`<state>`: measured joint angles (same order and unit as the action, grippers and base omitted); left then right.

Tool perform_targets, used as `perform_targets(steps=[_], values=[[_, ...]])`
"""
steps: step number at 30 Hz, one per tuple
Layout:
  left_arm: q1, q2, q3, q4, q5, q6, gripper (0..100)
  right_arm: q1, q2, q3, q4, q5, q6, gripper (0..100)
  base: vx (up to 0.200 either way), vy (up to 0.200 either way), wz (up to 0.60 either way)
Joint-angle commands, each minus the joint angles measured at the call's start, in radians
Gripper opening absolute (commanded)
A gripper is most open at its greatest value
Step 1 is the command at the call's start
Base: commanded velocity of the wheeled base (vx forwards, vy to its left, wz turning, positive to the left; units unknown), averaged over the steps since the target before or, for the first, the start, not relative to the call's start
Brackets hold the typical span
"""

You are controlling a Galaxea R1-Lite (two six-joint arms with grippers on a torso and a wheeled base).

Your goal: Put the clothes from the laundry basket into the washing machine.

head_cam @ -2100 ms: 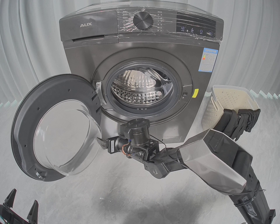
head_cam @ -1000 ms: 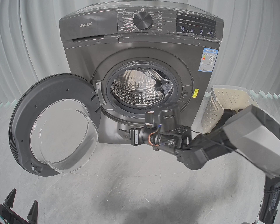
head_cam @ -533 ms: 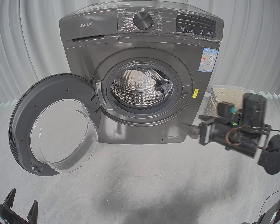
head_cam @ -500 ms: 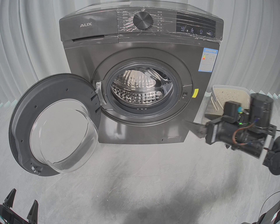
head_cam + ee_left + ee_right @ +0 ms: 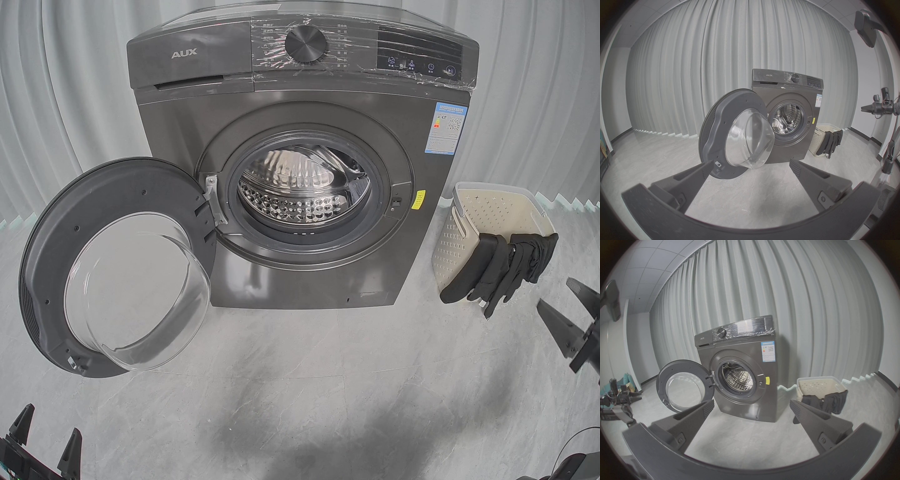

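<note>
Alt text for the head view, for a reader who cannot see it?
A grey front-loading washing machine stands with its round glass-windowed door swung open to the robot's left. To its right, black clothes drape over the rim of a cream perforated laundry basket; the open right gripper hovers nearby.

Grey front-loading washing machine (image 5: 306,106), upright on the floor. Its round door (image 5: 119,269), with a clear domed window, is swung wide open to the left on its hinge, exposing the perforated steel drum (image 5: 303,184). A cream perforated laundry basket (image 5: 451,240) stands just beside the machine's right side. Black clothes (image 5: 500,265), possibly several garments, hang over the basket's front rim, drooping toward the floor.
</note>
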<state>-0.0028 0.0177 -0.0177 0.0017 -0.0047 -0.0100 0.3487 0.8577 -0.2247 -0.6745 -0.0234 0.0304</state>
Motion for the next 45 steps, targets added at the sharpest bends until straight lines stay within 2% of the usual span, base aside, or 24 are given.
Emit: perform_targets(steps=[1, 5, 18, 21, 24, 25, 27, 29, 30, 33, 34, 37, 38, 39, 40, 41, 42, 45], values=[[0.000, -0.018, 0.015, 0.000, 0.000, 0.001, 100, -0.093, -0.227, 0.142, 0.010, 0.005, -0.014, 100, 0.000, 0.000, 0.00], [0.000, -0.018, 0.016, 0.000, -0.001, -0.001, 100, -0.120, -0.307, 0.212, 0.016, 0.033, -0.026, 100, 0.000, 0.000, 0.00], [0.000, -0.018, 0.015, 0.000, 0.000, -0.001, 100, -0.235, -0.759, 0.220, 0.455, 0.037, -0.043, 100, 0.000, 0.000, 0.00], [0.000, -0.018, 0.016, 0.000, 0.000, 0.001, 100, -0.243, -0.772, 0.223, 0.483, 0.031, -0.032, 100, 0.000, 0.000, 0.00], [0.000, -0.018, 0.016, 0.000, 0.000, 0.001, 100, -0.243, -0.772, 0.225, 0.515, 0.013, -0.023, 100, 0.000, 0.000, 0.00], [0.001, -0.018, 0.016, 0.000, 0.000, -0.001, 100, -0.244, -0.772, 0.225, 0.555, -0.026, -0.014, 100, 0.000, 0.000, 0.00], [0.001, -0.018, 0.016, 0.000, 0.000, 0.001, 100, -0.246, -0.770, 0.225, 0.585, -0.072, 0.013, 100, 0.000, 0.000, 0.00], [0.001, -0.018, 0.016, 0.000, 0.000, -0.001, 100, -0.264, -0.778, 0.225, 0.598, -0.089, 0.029, 100, 0.000, 0.000, 0.00], [0.001, -0.018, 0.015, 0.000, 0.000, 0.001, 100, -0.324, -0.802, 0.225, 0.601, -0.084, 0.017, 100, 0.000, 0.000, 0.00], [0.000, -0.018, 0.015, 0.000, 0.000, 0.001, 100, -0.366, -0.844, 0.225, 0.601, -0.066, -0.001, 100, 0.000, 0.000, 0.00], [0.000, -0.018, 0.016, 0.000, 0.000, -0.001, 100, -0.350, -0.858, 0.225, 0.602, -0.062, -0.014, 100, 0.000, 0.000, 0.00], [0.000, -0.018, 0.015, 0.000, 0.000, 0.001, 100, -0.346, -0.858, 0.225, 0.625, -0.064, -0.010, 100, 0.000, 0.000, 0.00], [0.000, -0.018, 0.015, 0.001, -0.001, 0.005, 100, -0.346, -0.858, 0.223, 0.641, -0.043, -0.023, 100, 0.000, 0.000, 0.00], [0.003, -0.018, 0.016, 0.000, -0.001, 0.007, 100, -0.349, -0.858, 0.225, 0.670, 0.008, -0.032, 100, 0.000, 0.000, 0.00], [0.003, -0.018, 0.016, 0.001, -0.003, 0.008, 100, -0.347, -0.858, 0.225, 0.674, 0.036, -0.044, 100, 0.000, 0.000, 0.00], [0.003, -0.018, 0.016, 0.001, -0.003, 0.008, 100, -0.347, -0.858, 0.225, 0.674, 0.036, -0.044, 100, 0.000, 0.000, 0.00], [0.001, -0.018, 0.016, 0.000, -0.006, 0.004, 100, -0.344, -0.858, 0.215, 0.702, 0.063, -0.052, 100, 0.000, 0.000, 0.00], [0.001, -0.018, 0.015, 0.001, -0.006, -0.004, 100, -0.347, -0.858, 0.219, 0.693, 0.054, -0.049, 100, 0.000, 0.000, 0.00]])
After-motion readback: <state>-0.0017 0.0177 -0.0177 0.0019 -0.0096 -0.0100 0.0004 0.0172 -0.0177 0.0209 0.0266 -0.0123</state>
